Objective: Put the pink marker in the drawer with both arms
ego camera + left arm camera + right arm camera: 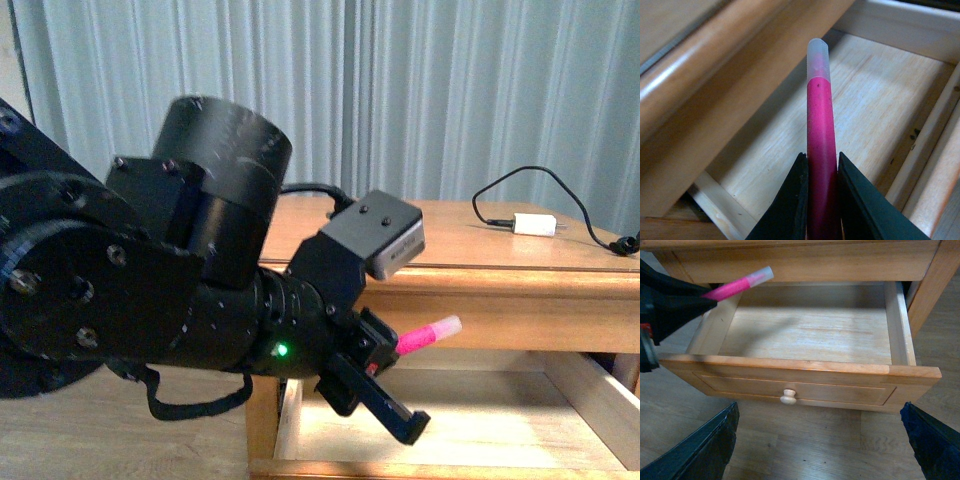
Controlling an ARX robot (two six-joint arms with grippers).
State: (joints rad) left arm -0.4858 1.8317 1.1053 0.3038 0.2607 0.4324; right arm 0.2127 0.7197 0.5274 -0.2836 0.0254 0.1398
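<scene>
- Front view: left gripper (385,365) is clamped on the pink marker (428,335), jaws narrow around the barrel, white cap end sticking out up and to the right.
- Marker is in the air, over the left side of the open drawer (790,367), just under the cabinet top's (450,235) front rail. It is not touching the drawer floor or walls.
- Left wrist view: both fingers (790,200) pinch the pink barrel low down, so most of the marker's length is free. Pale drawer bottom lies right below it. Looks like a grip meant for a simple let-go drop.
- Right gripper (820,450) is spread wide and holds nothing. It sits on the near side of the drawer front, roughly in line with the round knob (788,397), well apart from it.
- Judgement: right arm waits clear so the left has the opening to itself, then it is placed to push the front shut.
- Drawer is pulled well out and bare inside, with pale wood and some shadow at the far left from the arm.
- Next step, as I read it: lower a bit and open the left jaws. Risk is the cap clipping the rail or the marker rolling.
- Surface: honey-brown cabinet, with a white charger (533,225) and black cable (560,190) on top at the far right, not part of the task.
- Room: grey-blue pleated curtain (450,90) behind, wood-look floor (685,405) in front.
</scene>
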